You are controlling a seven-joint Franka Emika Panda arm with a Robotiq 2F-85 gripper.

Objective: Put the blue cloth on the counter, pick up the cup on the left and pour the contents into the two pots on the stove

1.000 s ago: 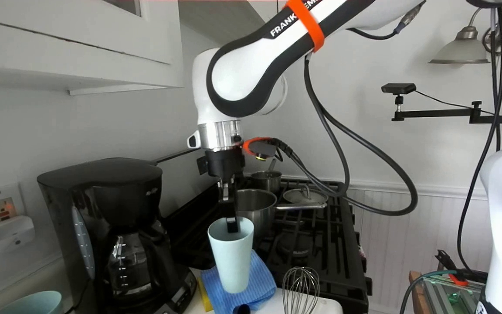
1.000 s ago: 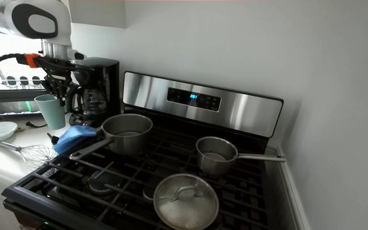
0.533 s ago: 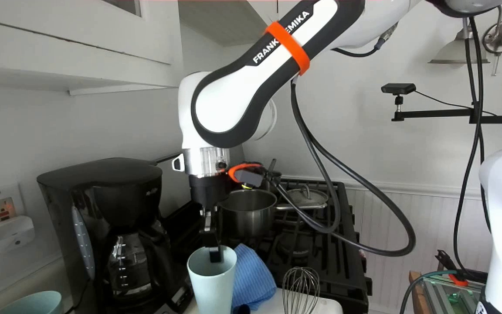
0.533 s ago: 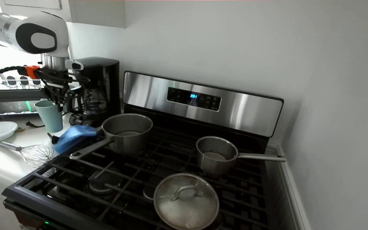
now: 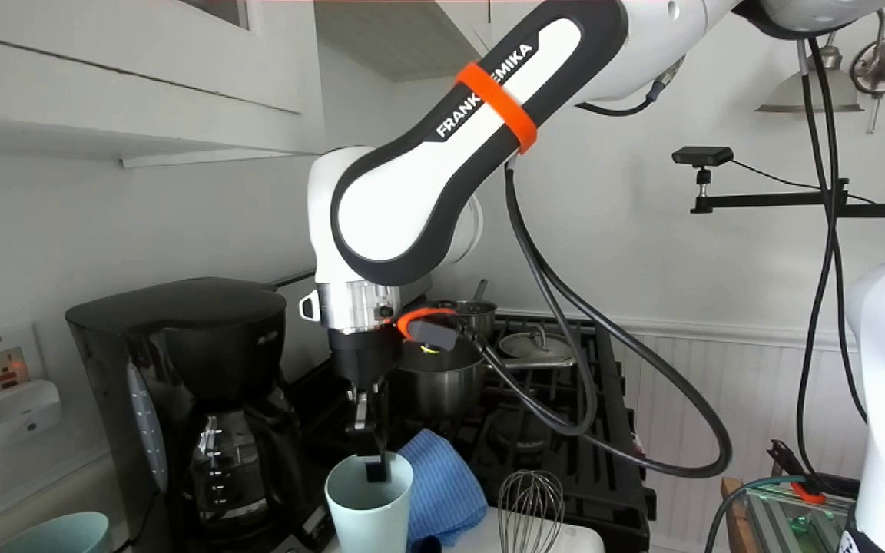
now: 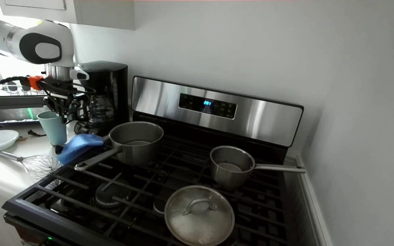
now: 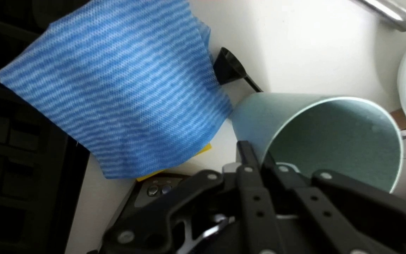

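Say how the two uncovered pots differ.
The larger pot is wider than the smaller pot. The larger pot stands nearer the blue cloth, the smaller pot nearer the side wall. The smaller pot's handle points toward that wall, the larger pot's handle toward the stove's front. Both are metal and uncovered.

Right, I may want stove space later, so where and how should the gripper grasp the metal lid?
Likely best by the middle of its arched handle, coming straight down from above. The metal lid lies handle-up, and the handle bows clear of its surface, leaving a bar for the jaws to close across. The gripper would first have to release the pale teal cup.
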